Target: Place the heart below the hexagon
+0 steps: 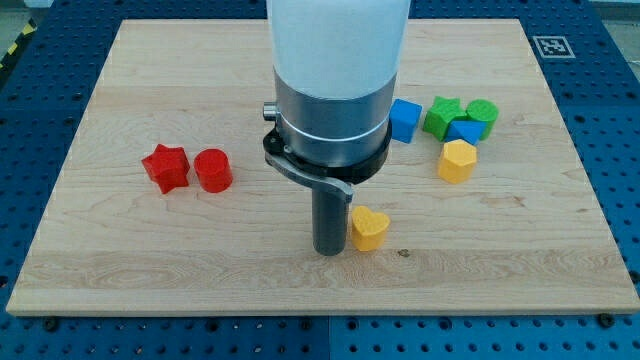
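A yellow heart (368, 228) lies on the wooden board (150, 260) below the middle. My tip (330, 250) rests on the board just to the view's left of the heart, touching or almost touching it. A yellow hexagon (457, 160) sits up and to the view's right of the heart, under a cluster of blue and green blocks. The arm's wide body hides the board above the tip.
A blue cube (404, 120), a green star (441, 115), a small blue block (465, 130) and a green cylinder (482, 114) are grouped at the upper right. A red star (165, 167) and a red cylinder (213, 170) sit at the left.
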You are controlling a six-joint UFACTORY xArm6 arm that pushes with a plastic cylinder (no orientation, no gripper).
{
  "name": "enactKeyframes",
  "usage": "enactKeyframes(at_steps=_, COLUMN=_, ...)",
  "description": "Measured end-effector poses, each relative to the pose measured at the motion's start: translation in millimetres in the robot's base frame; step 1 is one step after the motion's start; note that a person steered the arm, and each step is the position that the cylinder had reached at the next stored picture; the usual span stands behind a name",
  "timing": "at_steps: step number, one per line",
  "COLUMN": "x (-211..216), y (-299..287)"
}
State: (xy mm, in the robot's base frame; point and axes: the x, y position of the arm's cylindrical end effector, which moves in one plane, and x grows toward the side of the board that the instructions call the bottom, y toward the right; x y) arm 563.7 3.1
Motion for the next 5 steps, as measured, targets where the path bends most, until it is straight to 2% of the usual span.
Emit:
enactKeyframes(at_steps=2, x=0, y=24)
enactKeyframes(at_steps=5, x=13, y=24)
